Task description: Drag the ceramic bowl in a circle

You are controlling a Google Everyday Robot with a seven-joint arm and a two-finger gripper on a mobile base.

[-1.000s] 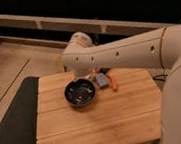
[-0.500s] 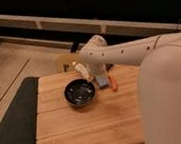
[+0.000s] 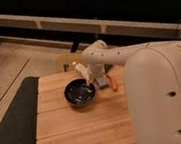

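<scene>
The ceramic bowl [image 3: 80, 93] is small, round, dark and glossy with pale glints inside. It sits on the wooden table [image 3: 77, 129], left of centre. My gripper [image 3: 86, 77] hangs at the end of the white arm, right over the bowl's far right rim. A pale finger [image 3: 81, 70] points down toward the rim. A small blue-grey object [image 3: 101, 81] and a thin orange object [image 3: 113, 83] lie just right of the bowl, partly behind the arm.
My big white arm link [image 3: 163, 96] fills the right side and hides that part of the table. A dark mat [image 3: 13, 123] lies along the table's left edge. A dark bench and a wall stand behind.
The arm has swung forward and toward the camera, and the gripper has come down to the bowl's right rim. The bowl has stayed about where it was.
</scene>
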